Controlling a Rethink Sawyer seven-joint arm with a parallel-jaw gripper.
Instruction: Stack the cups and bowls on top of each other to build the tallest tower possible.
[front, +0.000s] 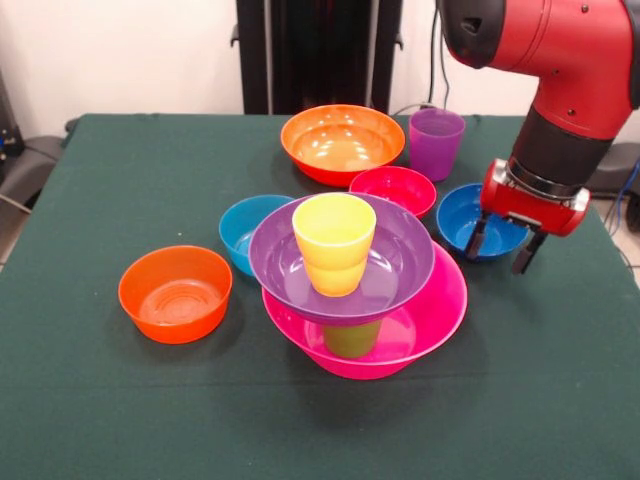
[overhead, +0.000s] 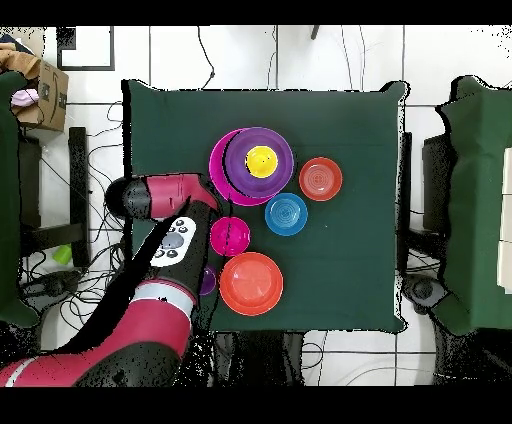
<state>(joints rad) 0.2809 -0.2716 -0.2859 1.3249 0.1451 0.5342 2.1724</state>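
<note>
- Small orange bowl (front: 175, 293): glossy plastic, round and deep, with faint concentric rings in its floor; it stands alone on the green table cloth (front: 90, 400), well apart from the tower, toward the left of the front view.
- Light blue bowl (front: 243, 228): glossy and shallow, partly hidden behind the tower's purple tier.
- Tower (front: 355, 285): four pieces so far. The big pink bowl (front: 440, 310) forms the base; a lime green cup (front: 352, 340) stands in it; the big purple bowl (front: 395, 265) rests on that cup, tilted slightly; a yellow cup (front: 334, 242) sits upright in the purple bowl. All are smooth and shiny, likely slippery.
- Big orange bowl (front: 342, 143): wide and glossy, at the far side of the table.
- Red bowl (front: 394, 189): small and shallow, just behind the tower.
- Purple cup (front: 436, 143): a tapered tumbler, upright, beside the big orange bowl.
- Dark blue bowl (front: 465, 222): shallow, right of the tower, just behind the gripper's fingers.
- Gripper (front: 500, 248): two dark fingers spread apart, holding nothing, poised just in front of the dark blue bowl's near rim.
- Step in hand, as a judgement: fetching the next tier, probably the dark blue bowl. The next move calls for a pinch on its thin rim, then a level, centred placement on the yellow cup, since the tilted purple tier looks easily upset.
</note>
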